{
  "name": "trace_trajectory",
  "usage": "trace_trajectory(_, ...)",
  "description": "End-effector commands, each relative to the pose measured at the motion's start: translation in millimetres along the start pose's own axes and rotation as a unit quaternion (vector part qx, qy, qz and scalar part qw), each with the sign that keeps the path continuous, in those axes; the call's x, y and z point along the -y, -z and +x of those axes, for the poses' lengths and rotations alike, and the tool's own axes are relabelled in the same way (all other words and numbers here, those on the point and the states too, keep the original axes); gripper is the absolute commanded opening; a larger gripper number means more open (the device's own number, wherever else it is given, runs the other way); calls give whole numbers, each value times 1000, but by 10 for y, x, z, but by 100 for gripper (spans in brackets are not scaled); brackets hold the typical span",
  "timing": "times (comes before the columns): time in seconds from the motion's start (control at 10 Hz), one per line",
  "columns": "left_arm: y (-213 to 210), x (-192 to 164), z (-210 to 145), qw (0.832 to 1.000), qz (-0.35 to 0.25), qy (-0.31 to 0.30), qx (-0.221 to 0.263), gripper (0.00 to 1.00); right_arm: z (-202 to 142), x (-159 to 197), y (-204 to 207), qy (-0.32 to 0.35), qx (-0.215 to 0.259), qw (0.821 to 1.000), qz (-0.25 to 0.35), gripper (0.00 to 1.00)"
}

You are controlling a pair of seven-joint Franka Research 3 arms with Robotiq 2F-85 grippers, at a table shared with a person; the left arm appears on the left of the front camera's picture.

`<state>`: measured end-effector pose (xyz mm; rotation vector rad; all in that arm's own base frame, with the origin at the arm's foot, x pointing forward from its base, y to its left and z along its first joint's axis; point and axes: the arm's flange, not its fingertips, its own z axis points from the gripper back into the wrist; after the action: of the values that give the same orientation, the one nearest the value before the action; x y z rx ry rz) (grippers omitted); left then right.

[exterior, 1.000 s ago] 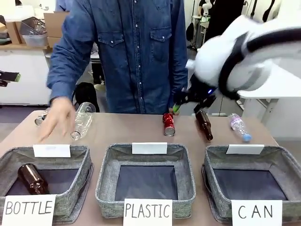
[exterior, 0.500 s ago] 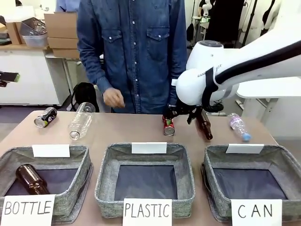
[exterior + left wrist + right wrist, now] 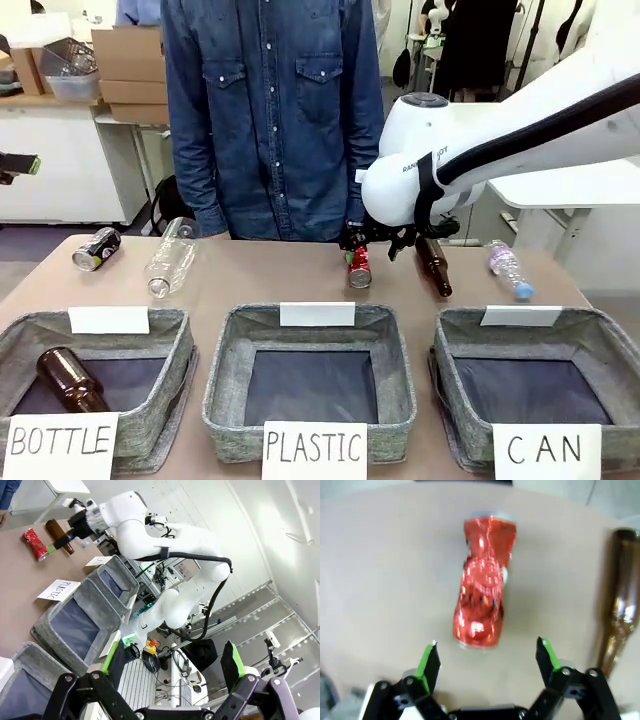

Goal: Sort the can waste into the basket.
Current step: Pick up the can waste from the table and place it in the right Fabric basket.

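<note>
- Can waste, front view: the red can [image 3: 358,266] lies on the surface [image 3: 280,285] at the far middle. The right hand [image 3: 372,245] hangs just over its far end, on an arm that comes in from the right.
- The dark can [image 3: 97,248] lies on its side at the far left, well apart from the red one. A large clear bottle [image 3: 173,256] lies just to its right.
- A brown bottle [image 3: 434,266] lies just right of the red can, and a small plastic bottle [image 3: 509,270] lies farther right.
- The basket [image 3: 592,345] with the "CAN" card [image 3: 545,450] stands at the near right, its dark lining showing.
- The "PLASTIC" bin [image 3: 228,395] stands in the near middle. The "BOTTLE" bin [image 3: 165,395] at the near left holds a second brown bottle [image 3: 68,380].
- A person [image 3: 270,110] in a denim shirt stands at the far edge.
- Left wrist view: the left hand [image 3: 170,662] is spread wide with nothing between its fingers [image 3: 233,661], and it is well away from the cans.
- Far off in this view, the red can [image 3: 35,544] and the brown bottle [image 3: 60,535] lie on the surface beside the right hand [image 3: 62,540].
- Right wrist view: the right hand [image 3: 487,652] is spread wide, with the green pads [image 3: 426,661] well apart.
- The dented red can [image 3: 482,587] lies just past the fingertips, lined up with the gap and not touched by either finger.
- The brown bottle [image 3: 617,605] lies at the right edge of this view, apart from the can.
</note>
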<state>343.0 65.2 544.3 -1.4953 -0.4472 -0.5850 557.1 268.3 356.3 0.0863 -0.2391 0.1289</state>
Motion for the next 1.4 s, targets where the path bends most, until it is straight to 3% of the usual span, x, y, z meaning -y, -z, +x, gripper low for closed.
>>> trace_trajectory(0.0,1,36,25,1000,-10,12,4,100,349,-229,229,12,0,999,-35,100)
trace_trajectory(0.7,1,36,25,1000,-10,12,4,100,469,-243,659,26,-29,995,-87,100)
trace_trajectory(0.8,1,36,25,1000,-10,12,4,100,471,-231,668,30,-25,995,-89,81)
trace_trajectory(0.9,1,36,25,1000,-10,12,4,100,468,-220,664,31,-24,995,-89,42)
trace_trajectory(1.1,1,36,25,1000,-10,12,4,100,471,-209,658,32,-22,995,-92,0)
trace_trajectory(1.3,1,36,25,1000,-10,12,4,100,472,-175,677,36,-23,995,-93,0)
